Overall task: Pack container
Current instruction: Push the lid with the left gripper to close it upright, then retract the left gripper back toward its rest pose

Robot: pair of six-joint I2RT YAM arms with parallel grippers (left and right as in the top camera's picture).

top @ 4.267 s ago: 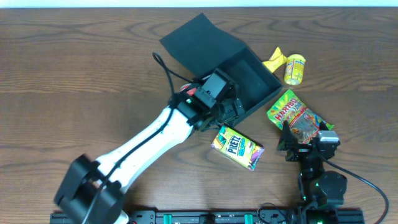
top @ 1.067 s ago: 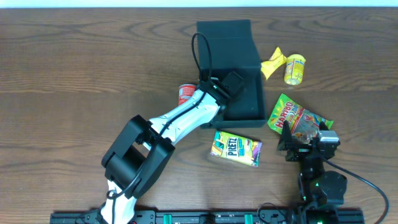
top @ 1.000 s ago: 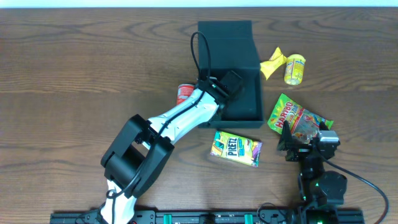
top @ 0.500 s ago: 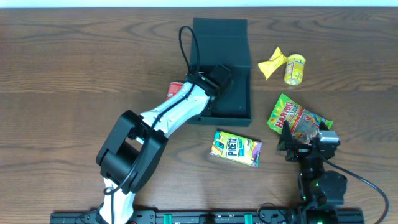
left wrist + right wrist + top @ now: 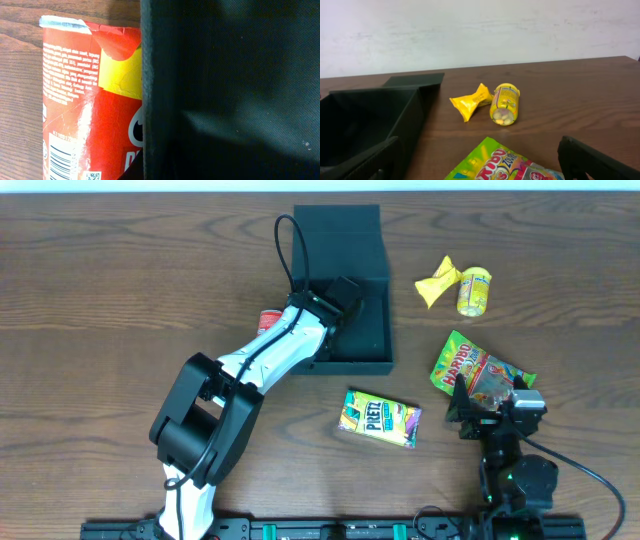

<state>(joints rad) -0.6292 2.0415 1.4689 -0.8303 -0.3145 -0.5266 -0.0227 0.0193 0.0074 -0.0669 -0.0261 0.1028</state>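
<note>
— So where does the container (image 5: 352,365) lie relative to each arm?

— Far-centre on the bench (image 5: 120,300). It is open, with its flap lid (image 5: 338,235) laid back on the far side, so its long axis runs away from the robot. The left arm (image 5: 265,365) reaches to its left wall. The right fingers (image 5: 365,160) sit well apart from it, at the near right.

— Do the left fingers grip that wall?

— Yes. The left wrist view shows the black wall and the red can up close. The right fingers are spread wide and hold nothing.

— And the goods, counted?

— Five, plus the one container. There are two cans. A red can (image 5: 85,100) lies just outside the left wall, its length along it, and a yellow can (image 5: 474,290) lies off to the right. There are three bags: a yellow packet (image 5: 437,281) beside the yellow can, a gummy bag (image 5: 470,368) just ahead of the right fingers, and a pretzel packet (image 5: 380,418) nearer than the container.

— Which arm suits which?

— Likely the right arm takes the four on its side, and the red can falls to the left.
</note>
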